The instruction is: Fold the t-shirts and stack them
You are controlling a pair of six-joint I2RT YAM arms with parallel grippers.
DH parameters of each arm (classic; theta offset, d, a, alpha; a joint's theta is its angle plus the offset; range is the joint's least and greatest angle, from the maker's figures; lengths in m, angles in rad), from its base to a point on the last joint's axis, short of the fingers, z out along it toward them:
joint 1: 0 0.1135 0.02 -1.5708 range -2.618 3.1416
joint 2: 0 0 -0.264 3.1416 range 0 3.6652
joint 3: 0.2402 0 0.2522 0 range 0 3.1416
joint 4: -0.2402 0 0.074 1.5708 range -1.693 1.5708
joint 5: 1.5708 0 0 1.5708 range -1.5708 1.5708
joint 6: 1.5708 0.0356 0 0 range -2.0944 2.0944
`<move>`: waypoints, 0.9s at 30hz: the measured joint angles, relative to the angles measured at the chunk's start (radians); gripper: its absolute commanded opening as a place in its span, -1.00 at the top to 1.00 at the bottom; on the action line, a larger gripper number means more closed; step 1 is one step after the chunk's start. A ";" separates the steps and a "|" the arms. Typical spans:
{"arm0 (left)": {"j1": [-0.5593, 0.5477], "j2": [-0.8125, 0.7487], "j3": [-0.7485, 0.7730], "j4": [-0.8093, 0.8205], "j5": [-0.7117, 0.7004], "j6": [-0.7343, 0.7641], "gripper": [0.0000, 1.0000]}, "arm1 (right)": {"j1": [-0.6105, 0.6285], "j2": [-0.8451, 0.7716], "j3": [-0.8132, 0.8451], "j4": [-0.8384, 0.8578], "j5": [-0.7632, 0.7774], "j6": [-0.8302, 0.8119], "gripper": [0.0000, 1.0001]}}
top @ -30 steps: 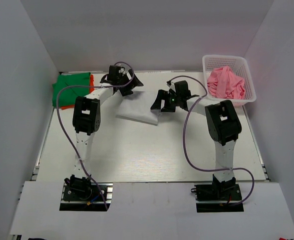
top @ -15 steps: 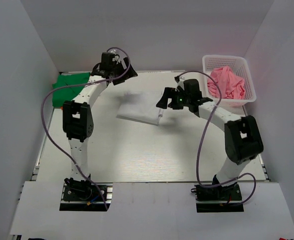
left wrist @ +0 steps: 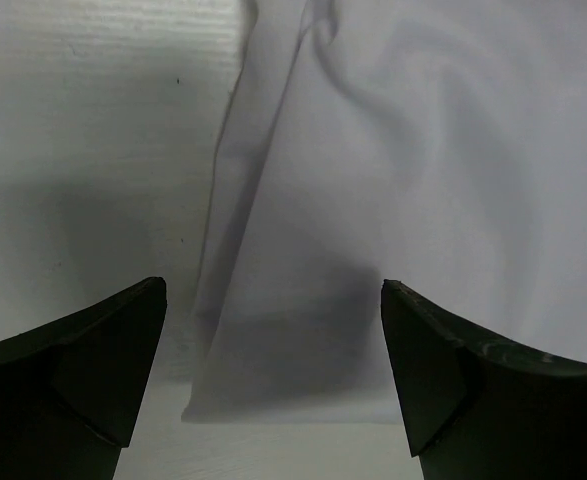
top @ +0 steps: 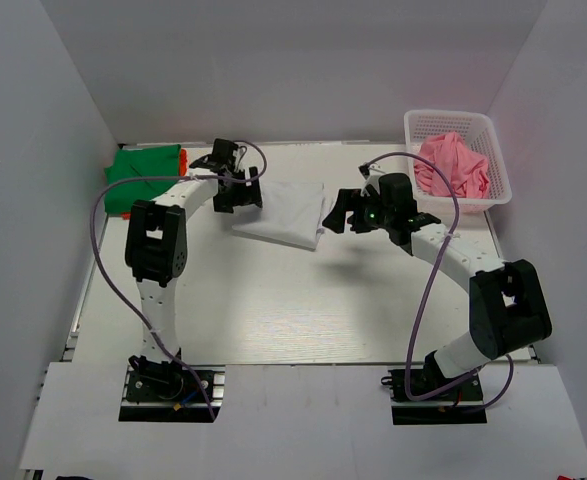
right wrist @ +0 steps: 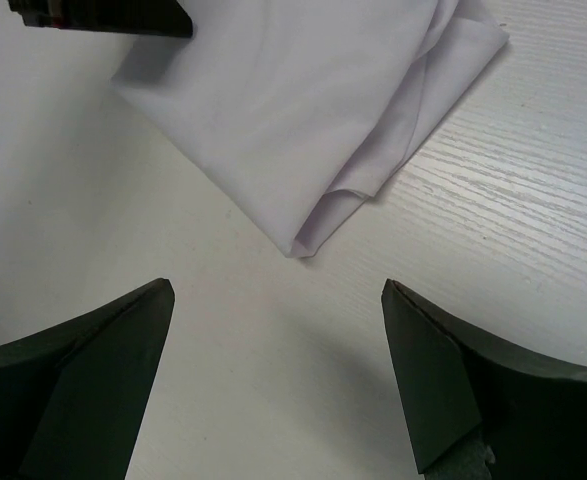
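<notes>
A folded white t-shirt lies flat on the table at the middle back. My left gripper hangs open at its left edge; in the left wrist view that edge of the white shirt lies between the open left gripper. My right gripper is open just off the shirt's right corner. In the right wrist view the white shirt lies ahead of the right gripper, with bare table between the fingers. A green t-shirt lies folded on an orange one at the back left. A pink t-shirt is crumpled in the basket.
The white lattice basket stands at the back right corner. White walls close in the table on the left, back and right. Purple cables loop from both arms over the table.
The left gripper swung up towards the back left, then came down at the white shirt's left edge. The right arm stretched out to the right, its gripper now higher at the shirt's right corner.
</notes>
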State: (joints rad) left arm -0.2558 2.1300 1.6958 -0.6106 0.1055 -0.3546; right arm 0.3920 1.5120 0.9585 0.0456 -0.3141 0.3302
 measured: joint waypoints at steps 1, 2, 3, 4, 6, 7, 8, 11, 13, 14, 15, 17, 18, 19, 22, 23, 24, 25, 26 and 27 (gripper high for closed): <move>-0.002 0.012 -0.003 -0.009 -0.005 0.007 -0.92 | 0.000 0.000 0.000 -0.001 0.001 -0.005 -0.81; -0.005 0.028 -0.004 -0.016 -0.010 0.014 -0.89 | 0.000 0.000 0.000 -0.003 0.001 -0.010 -0.81; -0.009 0.042 -0.003 -0.017 -0.013 0.017 -0.86 | 0.000 0.000 0.000 -0.005 0.001 -0.013 -0.81; -0.011 0.056 0.001 -0.018 -0.016 0.021 -0.83 | 0.000 0.000 -0.001 -0.006 0.001 -0.018 -0.81; -0.016 0.070 0.026 -0.023 -0.029 0.031 -0.78 | 0.000 -0.003 -0.009 -0.007 0.001 -0.024 -0.81; -0.019 0.082 0.041 -0.026 -0.037 0.037 -0.75 | 0.000 -0.007 -0.017 -0.009 0.002 -0.026 -0.81; -0.023 0.093 0.054 -0.024 -0.044 0.042 -0.75 | 0.000 -0.013 -0.025 -0.012 0.006 -0.027 -0.81; -0.033 0.113 0.077 -0.022 -0.061 0.060 -0.70 | 0.000 -0.033 -0.044 -0.027 0.026 -0.029 -0.81; -0.041 0.123 0.092 -0.019 -0.070 0.078 -0.57 | 0.000 -0.045 -0.046 -0.039 0.048 -0.033 -0.81; -0.046 0.132 0.102 -0.015 -0.071 0.087 -0.34 | 0.000 -0.053 -0.047 -0.043 0.061 -0.036 -0.81; -0.053 0.143 0.118 -0.013 -0.073 0.095 -0.15 | 0.000 -0.062 -0.050 -0.043 0.076 -0.040 -0.81; -0.066 0.165 0.143 -0.010 -0.078 0.104 0.48 | 0.000 -0.090 -0.078 -0.024 0.105 -0.042 -0.81; -0.073 0.175 0.154 -0.007 -0.076 0.105 0.99 | 0.000 -0.104 -0.094 -0.018 0.114 -0.042 -0.81; -0.080 0.185 0.167 -0.006 -0.075 0.108 1.00 | 0.000 -0.116 -0.109 -0.012 0.126 -0.041 -0.81; -0.091 0.206 0.220 -0.032 -0.101 0.112 1.00 | 0.000 -0.133 -0.148 0.008 0.149 -0.034 -0.81; -0.093 0.208 0.230 -0.042 -0.113 0.109 1.00 | 0.000 -0.134 -0.156 0.014 0.154 -0.032 -0.81; -0.094 0.211 0.241 -0.055 -0.130 0.111 1.00 | 0.000 -0.134 -0.163 0.019 0.158 -0.028 -0.81; -0.094 0.212 0.250 -0.067 -0.153 0.113 1.00 | 0.000 -0.134 -0.170 0.027 0.161 -0.025 -0.81; -0.093 0.211 0.254 -0.075 -0.181 0.121 1.00 | 0.000 -0.134 -0.172 0.027 0.163 -0.023 -0.81; -0.092 0.207 0.257 -0.082 -0.218 0.134 1.00 | 0.000 -0.133 -0.172 0.029 0.164 -0.022 -0.81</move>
State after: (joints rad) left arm -0.3477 2.3367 1.9533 -0.6922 -0.1123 -0.2211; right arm 0.3920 1.3788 0.7860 0.0742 -0.1497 0.3080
